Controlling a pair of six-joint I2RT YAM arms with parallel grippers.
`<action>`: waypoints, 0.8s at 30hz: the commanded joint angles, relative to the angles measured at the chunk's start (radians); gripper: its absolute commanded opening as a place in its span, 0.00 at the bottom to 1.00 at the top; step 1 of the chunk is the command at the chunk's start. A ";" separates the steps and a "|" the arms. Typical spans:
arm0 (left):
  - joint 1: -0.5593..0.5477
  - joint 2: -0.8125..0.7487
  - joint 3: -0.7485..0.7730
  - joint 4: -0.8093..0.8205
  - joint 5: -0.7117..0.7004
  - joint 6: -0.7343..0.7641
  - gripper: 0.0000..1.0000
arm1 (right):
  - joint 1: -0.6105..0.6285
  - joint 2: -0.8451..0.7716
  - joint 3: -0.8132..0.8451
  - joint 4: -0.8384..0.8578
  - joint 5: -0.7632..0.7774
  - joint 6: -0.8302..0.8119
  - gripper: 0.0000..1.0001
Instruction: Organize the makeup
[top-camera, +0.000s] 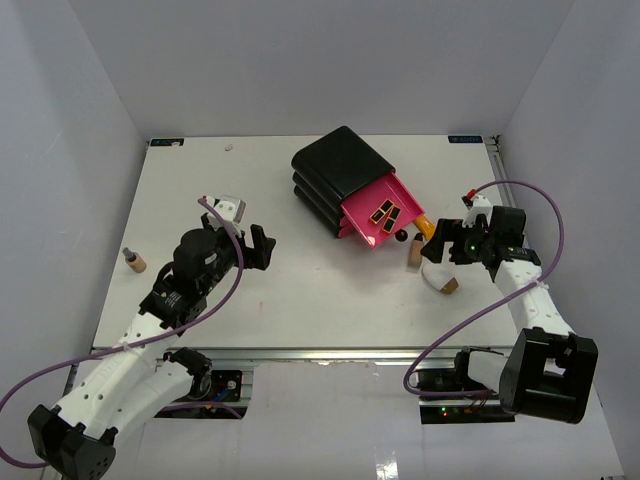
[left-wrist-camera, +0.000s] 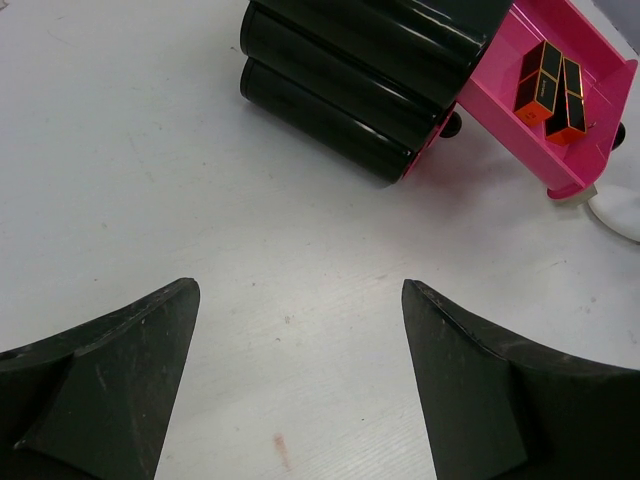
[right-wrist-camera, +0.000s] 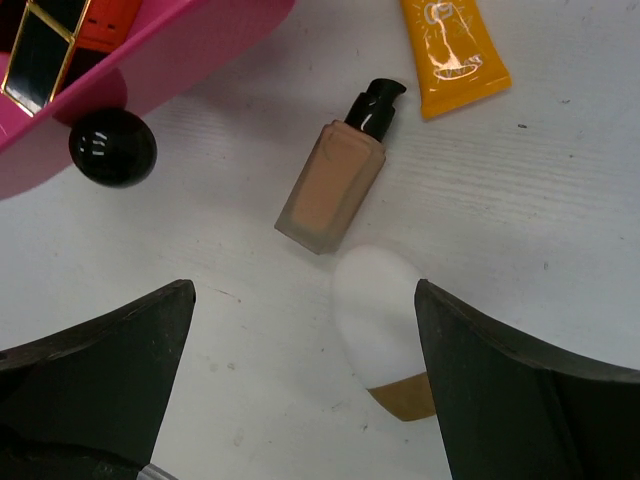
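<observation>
Right gripper: jaws spread wide, empty, poised over a tan rectangular bottle with black pump cap lying flat and a white oval tube with tan end just beside it. An orange squeeze tube lies near, an open pink plastic drawer adjacent.
Left gripper: jaws parted, empty.
Step, as judged: picking up the flat bottle. Next move: descend, close across its narrow sides.
</observation>
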 joint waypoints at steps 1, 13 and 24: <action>0.002 -0.021 -0.012 0.017 -0.007 0.003 0.93 | 0.008 0.015 0.008 0.128 0.012 0.172 0.97; 0.002 -0.004 -0.014 0.018 0.000 0.013 0.94 | 0.008 0.058 0.040 0.083 -0.266 -0.261 0.88; 0.002 0.019 -0.016 0.017 0.006 0.020 0.94 | 0.014 0.145 0.051 0.066 -0.409 -0.404 0.50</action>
